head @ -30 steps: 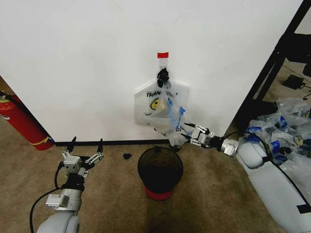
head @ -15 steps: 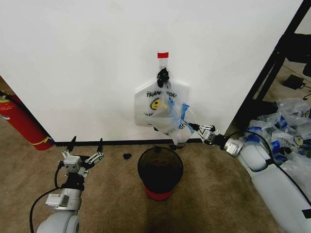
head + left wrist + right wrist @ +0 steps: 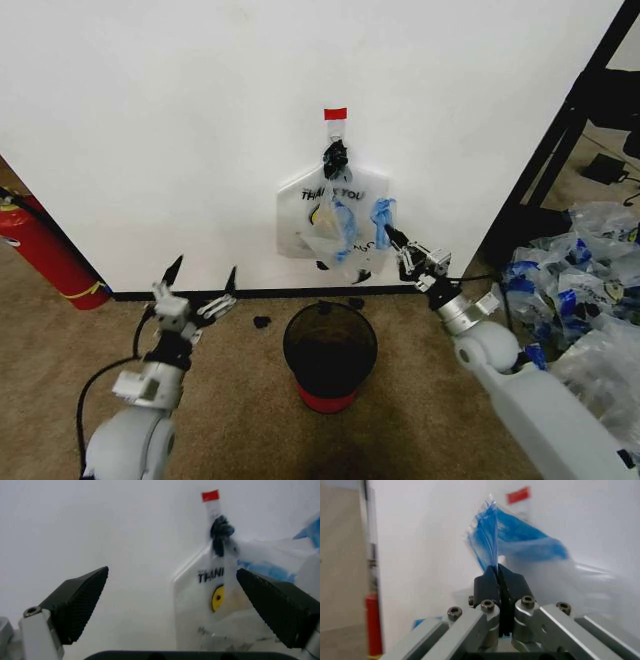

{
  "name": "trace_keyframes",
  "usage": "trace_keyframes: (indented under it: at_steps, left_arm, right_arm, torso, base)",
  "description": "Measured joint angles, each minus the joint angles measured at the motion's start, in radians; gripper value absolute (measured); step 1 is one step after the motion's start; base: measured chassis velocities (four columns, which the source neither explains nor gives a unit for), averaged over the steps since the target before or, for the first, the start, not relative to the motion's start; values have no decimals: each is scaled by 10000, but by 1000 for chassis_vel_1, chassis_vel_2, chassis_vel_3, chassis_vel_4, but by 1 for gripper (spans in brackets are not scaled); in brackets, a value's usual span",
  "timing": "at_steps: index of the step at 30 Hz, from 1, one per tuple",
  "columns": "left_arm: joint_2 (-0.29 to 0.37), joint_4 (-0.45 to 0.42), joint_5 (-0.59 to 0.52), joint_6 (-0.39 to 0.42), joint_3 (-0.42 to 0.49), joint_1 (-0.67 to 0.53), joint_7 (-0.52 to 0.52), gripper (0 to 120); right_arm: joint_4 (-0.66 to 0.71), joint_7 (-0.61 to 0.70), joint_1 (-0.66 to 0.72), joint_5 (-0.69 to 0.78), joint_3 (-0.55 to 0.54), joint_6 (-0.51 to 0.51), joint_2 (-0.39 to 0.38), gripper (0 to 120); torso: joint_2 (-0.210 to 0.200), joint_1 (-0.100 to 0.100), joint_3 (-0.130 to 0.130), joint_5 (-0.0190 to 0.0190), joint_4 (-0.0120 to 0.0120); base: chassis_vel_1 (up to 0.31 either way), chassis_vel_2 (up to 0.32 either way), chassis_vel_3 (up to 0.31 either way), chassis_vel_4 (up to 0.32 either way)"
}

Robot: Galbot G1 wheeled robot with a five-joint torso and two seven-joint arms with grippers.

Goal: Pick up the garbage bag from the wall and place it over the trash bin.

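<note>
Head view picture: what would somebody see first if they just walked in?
Probably the garbage bag with its yellow smiley, hanging on the white wall under a red tape mark. The right gripper pinches its blue patch, above and to the right of the trash bin. The left gripper moves up, open, low on the left.

The garbage bag [image 3: 330, 215] carries black "THANK YOU" lettering, partly hidden by folds.

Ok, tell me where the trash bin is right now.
In the head view the trash bin stands on the carpet at centre, close to the wall, directly below the hanging garbage bag, between the left gripper and right gripper.
</note>
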Motion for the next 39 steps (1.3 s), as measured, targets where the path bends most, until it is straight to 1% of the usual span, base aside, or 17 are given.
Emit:
trace_keyframes:
  at_steps: [1, 2, 3, 6, 8, 10, 11, 14, 16, 18, 19, 21, 24, 28, 39]
  left_arm:
    - [63, -36, 49, 130, 198, -129, -11, 100]
    - [184, -45, 101, 355, 544, -353, -34, 100]
    - [184, -45, 101, 355, 544, -353, -34, 100]
    - [510, 153, 445, 763, 1207, -818, -42, 100]
    - [925, 436, 1203, 1005, 1697, -1194, 40, 100]
    - [1183, 485, 1560, 1134, 1936, -1393, 169, 100]
    - [1183, 485, 1560, 1134, 1936, -1393, 169, 100]
    - [1681, 523, 2282, 1355, 2391, -1823, 421, 100]
    - [2062, 833, 3115, 1304, 2670, -2378, 520, 100]
    - [2267, 1147, 3712, 1171, 2782, -2779, 530, 100]
    - [2267, 1147, 3712, 1171, 2782, -2779, 530, 100]
    - [2382, 1389, 4112, 1108, 2881, -3078, 498, 100]
    - [2417, 1918, 4761, 1141, 3111, -3768, 204, 100]
    - [2388, 2047, 4816, 1279, 3248, -3979, 115, 100]
    - [2118, 2426, 5248, 1465, 4105, -4416, 23, 100]
  right_arm:
    - [-43, -134, 32, 53, -52, 60, 29, 0]
    - [-105, -295, 44, 108, -96, 129, 51, 0]
    - [-105, -295, 44, 108, -96, 129, 51, 0]
    - [-272, -538, 46, 137, -103, 282, 100, 0]
    - [-350, -678, 47, 162, -67, 377, 127, 0]
    - [-343, -728, 40, 222, -43, 407, 126, 0]
    - [-343, -728, 40, 222, -43, 407, 126, 0]
    - [-260, -839, 20, 312, -4, 424, 133, 0]
    - [-123, -875, -27, 302, 7, 422, 203, 0]
    - [-49, -909, -58, 272, 11, 416, 246, 0]
    - [-49, -909, -58, 272, 11, 416, 246, 0]
    - [-5, -965, -80, 257, 19, 412, 277, 0]
    - [29, -1116, -126, 232, 73, 412, 314, 0]
    - [23, -1214, -145, 204, 102, 422, 323, 0]
    - [-53, -1315, -87, 53, 107, 449, 531, 0]
  torso:
    - [0, 0, 0, -1, 1]
    - [0, 0, 1, -7, -5]
    - [0, 0, 1, -7, -5]
    - [0, 2, 0, -2, -16]
    - [0, 2, 1, -4, -14]
    - [0, 2, 1, -5, -9]
    - [0, 2, 1, -5, -9]
    - [0, 2, 0, -4, -11]
    - [0, 2, 0, -4, -11]
    - [0, 2, 1, -5, -11]
    - [0, 2, 1, -5, -11]
    - [0, 2, 1, -5, -11]
    - [0, 2, 1, -5, -11]
    - [0, 2, 0, -5, -12]
    - [0, 0, 0, -3, -11]
  base:
    - [0, 0, 0, 0]
    - [0, 0, 0, 0]
    - [0, 0, 0, 0]
    - [0, 0, 0, 0]
    - [0, 0, 0, 0]
    - [0, 0, 0, 0]
    - [0, 0, 0, 0]
    - [0, 0, 0, 0]
    - [0, 0, 0, 0]
    - [0, 0, 0, 0]
    - [0, 0, 0, 0]
    - [0, 0, 0, 0]
    - [0, 0, 0, 0]
    - [0, 0, 0, 0]
    - [0, 0, 0, 0]
